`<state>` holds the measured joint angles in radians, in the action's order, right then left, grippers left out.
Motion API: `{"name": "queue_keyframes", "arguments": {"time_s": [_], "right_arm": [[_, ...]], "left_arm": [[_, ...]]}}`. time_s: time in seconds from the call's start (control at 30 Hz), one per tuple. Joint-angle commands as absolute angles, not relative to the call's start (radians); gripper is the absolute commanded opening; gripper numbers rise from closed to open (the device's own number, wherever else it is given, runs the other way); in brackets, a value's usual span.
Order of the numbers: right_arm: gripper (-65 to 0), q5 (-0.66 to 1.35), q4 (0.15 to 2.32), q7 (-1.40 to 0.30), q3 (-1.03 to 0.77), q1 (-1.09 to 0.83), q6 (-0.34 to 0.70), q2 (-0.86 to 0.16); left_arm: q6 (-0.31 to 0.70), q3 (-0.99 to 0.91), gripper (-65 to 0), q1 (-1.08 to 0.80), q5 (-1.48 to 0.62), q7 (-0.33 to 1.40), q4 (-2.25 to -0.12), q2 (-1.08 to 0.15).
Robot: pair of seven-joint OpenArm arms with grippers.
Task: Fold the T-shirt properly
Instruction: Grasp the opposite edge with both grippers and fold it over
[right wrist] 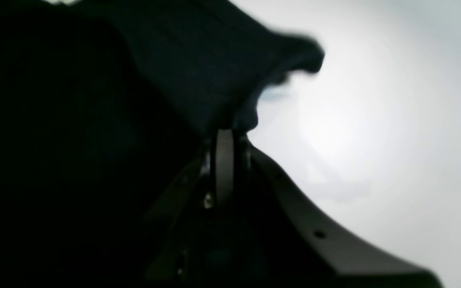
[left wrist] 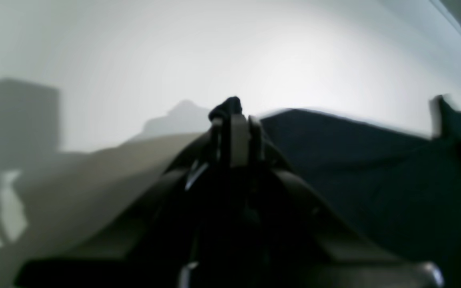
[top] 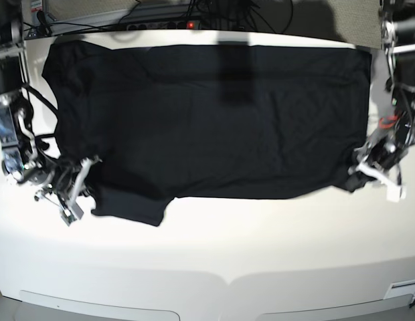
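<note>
The black T-shirt (top: pixel 214 120) lies on the white table (top: pixel 214 247), plain side up, with its near edge lifted. Its near edge runs from one gripper to the other. At the shirt's near right corner my left gripper (top: pixel 358 175) is shut on a pinch of cloth. In the left wrist view that gripper (left wrist: pixel 234 117) has a dark tuft above its tips and the T-shirt (left wrist: pixel 374 168) stretches away to the right. My right gripper (top: pixel 87 180) is shut on the shirt's near left edge by the sleeve. In the right wrist view the T-shirt (right wrist: pixel 198 72) rises from the closed right gripper (right wrist: pixel 224 134).
Cables and a power strip (top: pixel 174 23) run along the table's far edge. Arm bases stand at the far left (top: pixel 7 73) and far right (top: pixel 401 40). Bare white table surface lies between the shirt and the near edge.
</note>
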<state>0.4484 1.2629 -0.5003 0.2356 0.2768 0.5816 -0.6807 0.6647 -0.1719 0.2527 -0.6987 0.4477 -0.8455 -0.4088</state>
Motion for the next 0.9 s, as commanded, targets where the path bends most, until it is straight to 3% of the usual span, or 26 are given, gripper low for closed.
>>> {"name": "queue_keyframes", "arguments": {"time_s": [0.0,0.1,0.23,0.4,0.87], "right_arm": [[-65.0,0.463,1.304,-0.487,0.194,0.271,0.583,-0.704],[-65.0,0.521,1.399,-0.503,0.07,0.165,0.585,-0.705],[-65.0,0.525,1.538,-0.523,-0.098,0.014,0.587,-0.684],[-65.0,0.562,1.68,-0.525,-0.256,-0.158,0.588,-0.67],[-65.0,0.561,1.85,-0.513,-0.427,-0.473,0.614,-0.534]], "left_arm": [[0.682,-0.177,-65.0,0.245,-0.733,0.423,-0.914,-0.433],[0.68,-0.178,-65.0,0.14,-0.75,0.423,-1.073,-0.454],[0.593,-0.2,-65.0,0.028,-0.752,0.43,-1.243,-0.464],[0.59,-0.274,-65.0,-0.083,-0.753,0.464,-1.388,-0.463],[0.591,-0.398,-65.0,-0.326,-0.752,0.5,-1.501,-0.463]]}}
